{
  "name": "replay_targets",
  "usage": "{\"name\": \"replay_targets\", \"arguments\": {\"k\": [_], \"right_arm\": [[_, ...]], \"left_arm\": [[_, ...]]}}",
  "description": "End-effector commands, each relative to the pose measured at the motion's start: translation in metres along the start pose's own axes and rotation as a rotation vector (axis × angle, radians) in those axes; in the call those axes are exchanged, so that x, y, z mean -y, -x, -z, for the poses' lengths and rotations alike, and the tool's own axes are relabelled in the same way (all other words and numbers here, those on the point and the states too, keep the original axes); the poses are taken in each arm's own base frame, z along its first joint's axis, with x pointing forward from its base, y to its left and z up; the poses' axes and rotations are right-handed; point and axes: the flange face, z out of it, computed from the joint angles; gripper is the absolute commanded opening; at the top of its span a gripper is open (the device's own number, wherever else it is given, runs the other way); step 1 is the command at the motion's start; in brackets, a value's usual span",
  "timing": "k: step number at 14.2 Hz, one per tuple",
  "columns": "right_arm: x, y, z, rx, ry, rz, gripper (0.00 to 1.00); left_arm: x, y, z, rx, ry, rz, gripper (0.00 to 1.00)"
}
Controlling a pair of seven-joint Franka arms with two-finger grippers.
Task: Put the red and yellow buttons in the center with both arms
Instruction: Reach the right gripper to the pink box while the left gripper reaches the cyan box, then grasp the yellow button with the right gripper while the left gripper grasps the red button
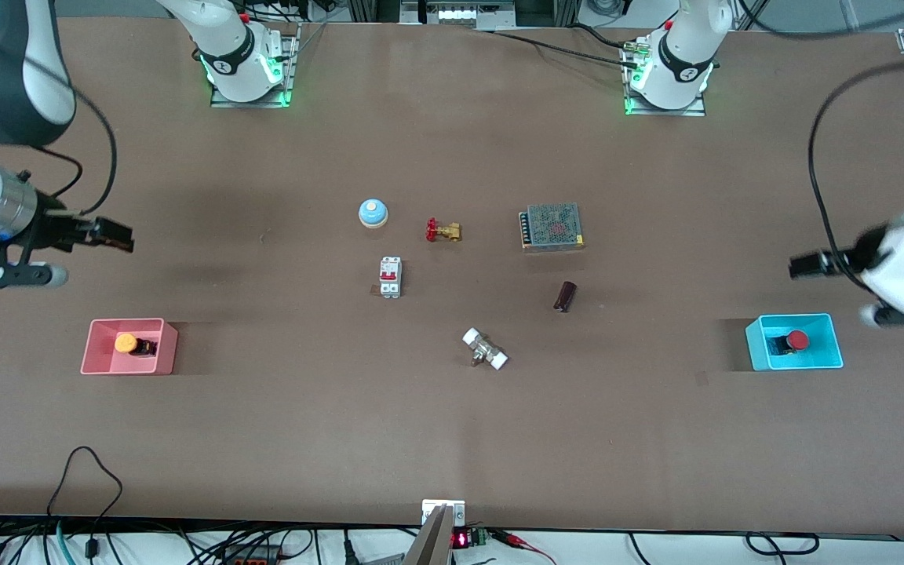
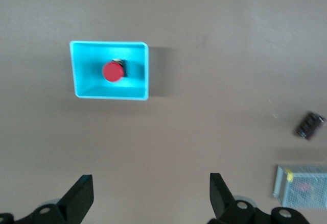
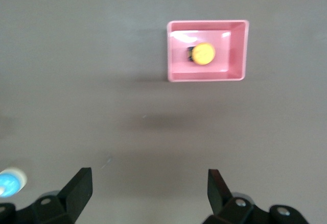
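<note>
Left pincer [image 2: 148,198] spread wide, empty, up over bare desk [image 1: 452,439] beside the cyan bin [image 1: 832,345] at the left arm's end. Red button [image 1: 796,340] sits in that bin, cap up, black body alongside.

Right pincer [image 3: 148,196] also spread, empty, over bare desk near the pink bin [image 1: 99,349] at the right arm's end. Yellow button [image 1: 125,343] lies in the pink bin.

Mid-desk: blue bell [image 1: 373,212], red-handled valve [image 1: 442,231], breaker [image 1: 390,277], mesh power supply [image 1: 552,227], dark cylinder [image 1: 565,296], white-capped fitting [image 1: 485,349]. All apart from both bins.
</note>
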Motion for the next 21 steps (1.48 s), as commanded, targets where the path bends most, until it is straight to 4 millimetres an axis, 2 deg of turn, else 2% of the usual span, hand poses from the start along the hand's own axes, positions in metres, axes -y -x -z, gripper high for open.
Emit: {"name": "replay_targets", "arguments": {"k": [1,2,3,5,7,9,10,11,13,15,18,19,21], "right_arm": [[-0.036,-0.024,-0.043,-0.034,0.028,-0.003,1.0],[-0.05,-0.033,-0.058,-0.06,0.028,-0.006,1.0],[-0.065,-0.043,-0.077,-0.09,0.026,-0.002,1.0],[-0.087,-0.057,-0.112,-0.122,0.025,0.037,1.0],[-0.092,-0.065,-0.136,-0.147,0.023,0.036,1.0],[-0.09,-0.071,-0.152,-0.159,0.017,0.042,1.0],[-0.082,-0.074,-0.159,-0.161,0.01,0.073,1.0],[-0.073,-0.076,-0.163,-0.163,-0.006,0.092,1.0],[-0.069,-0.081,-0.175,-0.176,-0.018,0.092,1.0],[-0.069,-0.085,-0.193,-0.192,-0.015,0.101,1.0],[-0.074,-0.088,-0.207,-0.2,-0.012,0.101,1.0],[-0.073,-0.089,-0.21,-0.2,-0.011,0.105,1.0],[-0.073,-0.089,-0.222,-0.195,-0.013,0.105,1.0]], "left_arm": [[0.045,-0.047,-0.03,-0.088,-0.007,0.02,1.0],[0.046,-0.059,-0.058,-0.096,-0.007,-0.004,1.0],[0.049,-0.066,-0.077,-0.096,-0.008,-0.01,1.0],[0.064,-0.08,-0.123,-0.083,-0.001,0.008,1.0],[0.061,-0.083,-0.161,-0.096,0.001,-0.017,1.0],[0.06,-0.081,-0.189,-0.158,-0.007,-0.107,1.0],[0.069,-0.077,-0.201,-0.166,-0.006,-0.124,1.0],[0.071,-0.074,-0.21,-0.175,-0.01,-0.163,1.0],[0.069,-0.071,-0.216,-0.176,-0.01,-0.193,1.0],[0.071,-0.066,-0.226,-0.154,-0.006,-0.192,1.0],[0.069,-0.062,-0.236,-0.143,-0.002,-0.193,0.99],[0.068,-0.06,-0.24,-0.134,-0.001,-0.196,0.95],[0.069,-0.059,-0.245,-0.126,0.001,-0.195,0.78]]}}
